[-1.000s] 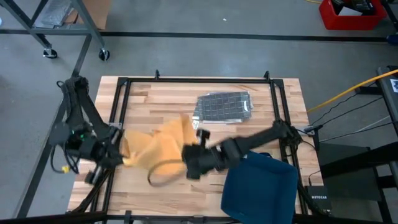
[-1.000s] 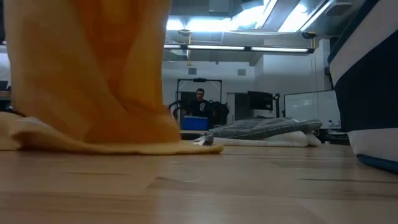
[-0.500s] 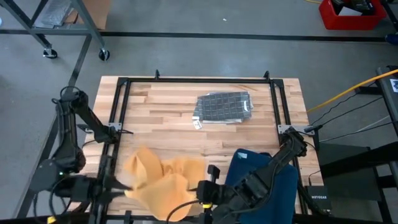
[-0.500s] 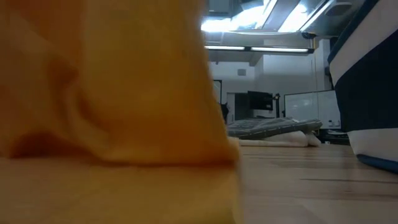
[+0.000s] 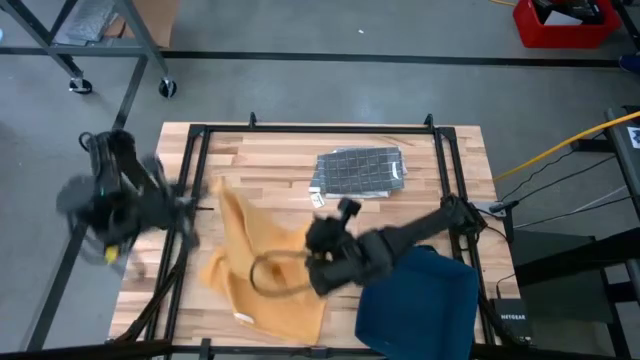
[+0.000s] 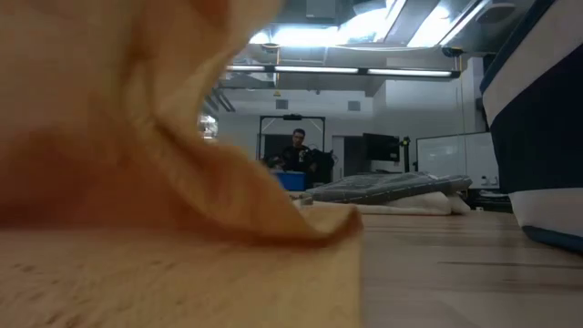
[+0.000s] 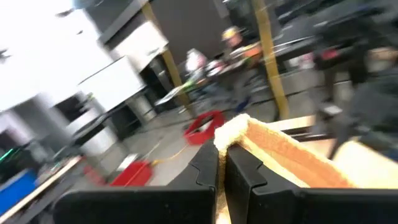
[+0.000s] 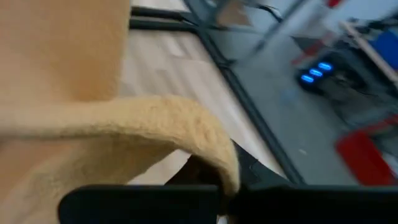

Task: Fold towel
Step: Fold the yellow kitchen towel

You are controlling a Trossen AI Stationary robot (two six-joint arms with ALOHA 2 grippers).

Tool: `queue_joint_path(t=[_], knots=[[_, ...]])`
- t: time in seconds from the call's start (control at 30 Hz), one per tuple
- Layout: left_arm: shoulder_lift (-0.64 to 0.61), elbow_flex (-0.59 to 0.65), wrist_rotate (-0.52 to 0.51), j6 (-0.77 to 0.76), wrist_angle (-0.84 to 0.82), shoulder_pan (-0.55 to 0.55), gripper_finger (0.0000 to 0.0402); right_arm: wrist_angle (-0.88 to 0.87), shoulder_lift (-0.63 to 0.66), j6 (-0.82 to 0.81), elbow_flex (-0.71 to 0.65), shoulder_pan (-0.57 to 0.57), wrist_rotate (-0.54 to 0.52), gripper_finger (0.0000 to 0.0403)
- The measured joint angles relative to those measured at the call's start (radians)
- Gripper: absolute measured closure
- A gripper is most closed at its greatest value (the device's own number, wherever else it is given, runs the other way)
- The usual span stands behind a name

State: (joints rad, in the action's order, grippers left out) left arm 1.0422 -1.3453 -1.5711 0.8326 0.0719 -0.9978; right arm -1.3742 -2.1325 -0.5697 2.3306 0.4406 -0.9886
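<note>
An orange towel (image 5: 262, 262) hangs stretched between my two grippers, and its lower part lies on the wooden table (image 5: 400, 215) near the front edge. In the low view the towel (image 6: 118, 137) fills the left half. My left gripper (image 5: 205, 195) is at the table's left side, raised and shut on the towel's far left corner. My right gripper (image 5: 310, 245) is over the middle of the table, shut on the towel's right end. My left gripper pinches the towel's thick hemmed edge at a corner (image 7: 239, 127) between its two shut fingers (image 7: 208, 171), which point about level. The cloth runs away from the fingers and down to the table, slack. My right gripper is shut on the towel's upper edge (image 8: 205, 134), which curls over the fingers and hides the place of contact. The fingers slant downward, and the cloth hangs below them with its lower part on the table.
A folded grey checked cloth (image 5: 358, 172) lies at the far middle of the table. A dark blue bin (image 5: 420, 300) sits at the near right corner, beside the right arm. A black frame (image 5: 195, 150) borders the table. A person (image 6: 296, 150) stands far behind it.
Both grippers swung with the towel toward the table's near edge, then back toward the far side. My left gripper has risen and rolled. The towel, bunched a second ago, is now spread out between the grippers, with its lower part lying nearer the front edge.
</note>
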Motion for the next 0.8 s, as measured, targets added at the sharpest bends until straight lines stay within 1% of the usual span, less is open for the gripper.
queue_joint_path(t=[0.1, 0.23, 0.3, 0.4, 0.47, 0.53, 0.6, 0.67, 0.73, 0.8], knots=[[-0.101, 0.0, 0.001, -0.071, -0.144, 0.108, 0.0401, -0.074, 0.013, 0.0, 0.0, -0.071, -0.01, 0.0401], [-0.227, 0.001, 0.067, -0.14, -0.284, 0.237, 0.0402, -0.183, 0.031, 0.001, 0.0, -0.163, -0.003, 0.0401], [-0.284, 0.001, 0.107, -0.149, -0.313, 0.289, 0.0401, -0.192, 0.047, 0.016, 0.0, -0.209, 0.005, 0.0401], [-0.358, 0.001, 0.151, -0.175, -0.344, 0.342, 0.0401, -0.165, 0.07, 0.133, 0.0, -0.278, 0.046, 0.0401], [-0.398, -0.002, 0.175, -0.22, -0.393, 0.359, 0.0402, -0.152, 0.073, 0.178, 0.0, -0.324, 0.055, 0.0401], [-0.425, 0.0, 0.189, -0.293, -0.509, 0.363, 0.0401, -0.148, 0.074, 0.186, -0.001, -0.367, 0.094, 0.0401], [-0.441, 0.002, 0.194, -0.405, -0.677, 0.363, 0.0402, -0.146, 0.074, 0.198, -0.001, -0.403, 0.159, 0.0401], [-0.45, 0.003, 0.197, -0.558, -0.883, 0.363, 0.0401, -0.146, 0.075, 0.22, -0.001, -0.431, 0.213, 0.0401], [-0.454, 0.014, 0.196, -0.721, -1.083, 0.363, 0.0401, -0.145, 0.075, 0.25, -0.001, -0.45, 0.235, 0.0401], [-0.452, 0.032, 0.199, -0.877, -1.241, 0.363, 0.0402, -0.144, 0.075, 0.277, -0.001, -0.467, 0.252, 0.0401]])
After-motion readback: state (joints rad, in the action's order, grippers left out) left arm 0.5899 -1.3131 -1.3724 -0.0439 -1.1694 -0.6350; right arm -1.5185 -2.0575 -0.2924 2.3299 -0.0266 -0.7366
